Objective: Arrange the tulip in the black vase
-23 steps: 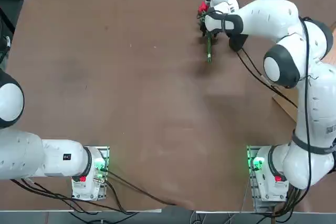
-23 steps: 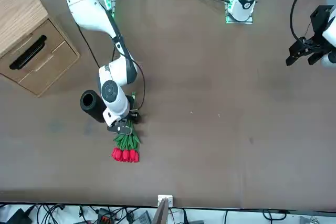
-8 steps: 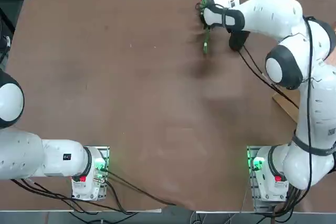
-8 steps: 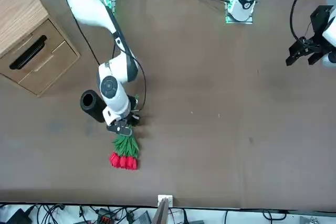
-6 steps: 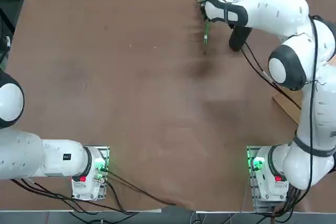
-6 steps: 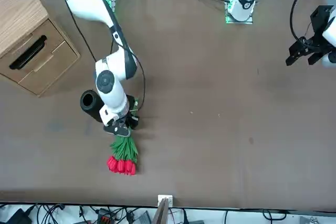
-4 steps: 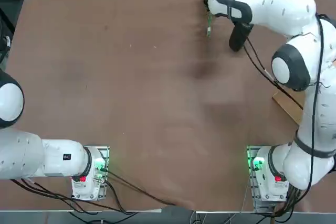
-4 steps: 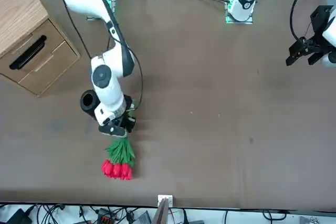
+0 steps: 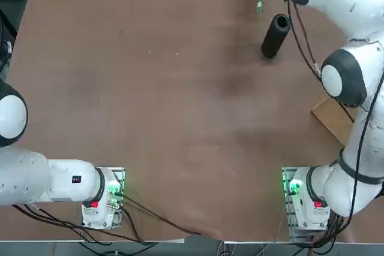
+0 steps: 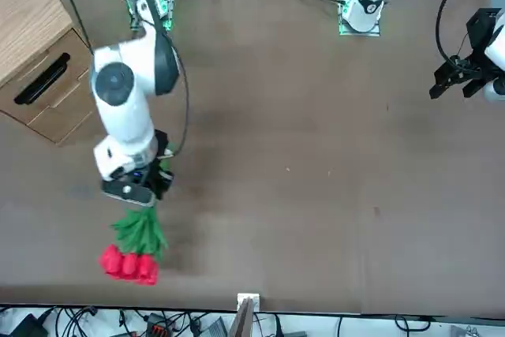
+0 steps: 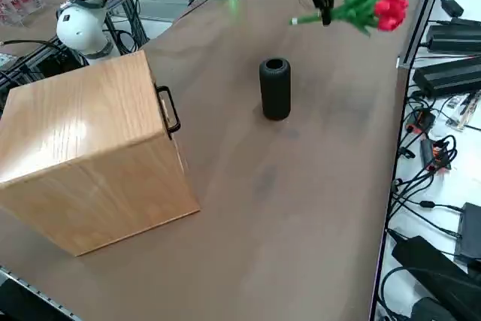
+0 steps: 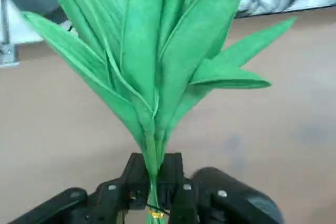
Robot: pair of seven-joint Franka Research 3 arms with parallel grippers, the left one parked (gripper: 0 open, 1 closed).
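1. And here's the right gripper (image 12: 161, 172), up over the far part of the table (image 11: 323, 186), its fingers clamped together on the tulip (image 11: 372, 9)'s green stems!
2. The bunch lies nearly level in that grip: red buds point away from the robot's bases, tilted a touch upward, while the cut stem ends poke back toward them.
3. Look at the wrist view: broad green leaves fan out beyond the fingertips, and a small yellow tie (image 12: 156, 214) circles the stems right down at the grip.
4. There's the black vase (image 11: 275, 89), standing upright on the table, round mouth up, the tulip well apart from it.
5. Over at the robot's right sits the wooden drawer box (image 11: 90, 148), its black handle (image 11: 170, 110) facing the vase's side.
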